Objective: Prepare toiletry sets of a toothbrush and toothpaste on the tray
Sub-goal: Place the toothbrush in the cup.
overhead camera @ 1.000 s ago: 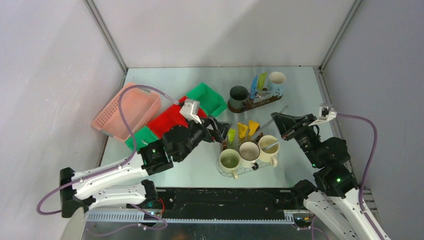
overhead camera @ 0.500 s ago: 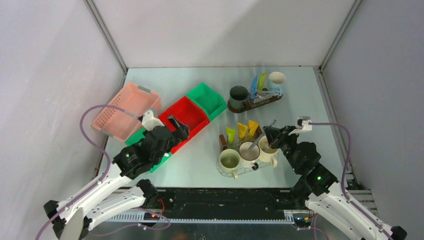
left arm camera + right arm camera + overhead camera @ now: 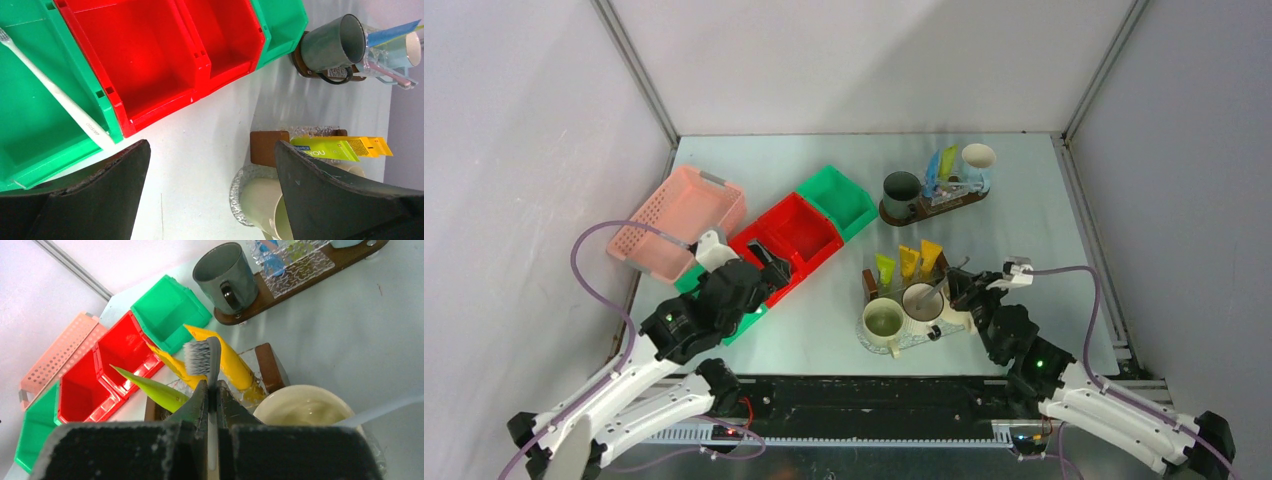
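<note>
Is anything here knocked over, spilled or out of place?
Nothing looks spilled or broken. The only stray item is a white toothbrush lying slantwise in the near green bin, its handle end against the bin's rim, rather than standing in a mug.

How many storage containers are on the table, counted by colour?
Red bins: 2
Green bins: 2
Pink basket: 1
Total: 5
</note>
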Robot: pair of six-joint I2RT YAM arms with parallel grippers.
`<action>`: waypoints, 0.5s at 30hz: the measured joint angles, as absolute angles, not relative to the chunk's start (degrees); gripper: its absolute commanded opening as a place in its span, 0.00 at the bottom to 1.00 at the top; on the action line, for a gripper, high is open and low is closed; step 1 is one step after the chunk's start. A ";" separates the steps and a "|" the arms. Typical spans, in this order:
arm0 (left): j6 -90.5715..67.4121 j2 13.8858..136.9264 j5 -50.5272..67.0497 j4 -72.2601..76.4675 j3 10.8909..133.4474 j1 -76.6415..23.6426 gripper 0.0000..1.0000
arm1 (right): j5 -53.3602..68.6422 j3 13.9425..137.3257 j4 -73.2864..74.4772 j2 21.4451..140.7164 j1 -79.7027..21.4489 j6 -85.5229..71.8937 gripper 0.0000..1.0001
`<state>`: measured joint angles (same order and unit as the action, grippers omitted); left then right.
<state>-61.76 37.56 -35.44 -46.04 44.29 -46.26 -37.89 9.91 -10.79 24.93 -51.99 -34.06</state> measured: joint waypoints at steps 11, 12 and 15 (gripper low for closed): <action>-63.46 39.07 -35.88 -47.53 44.29 -46.09 1.00 | -47.70 7.20 -12.64 25.08 -61.54 -35.16 0.14; -63.64 39.11 -35.88 -47.55 44.29 -46.09 1.00 | -48.18 7.20 -12.64 25.10 -62.06 -35.42 0.18; -64.25 39.11 -35.92 -47.79 44.25 -46.09 1.00 | -49.65 7.20 -12.40 25.02 -63.77 -35.57 0.24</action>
<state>-64.25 39.11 -35.92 -47.79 44.25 -46.09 -49.65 7.20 -12.40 25.02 -63.77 -35.57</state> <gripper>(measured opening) 0.995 0.182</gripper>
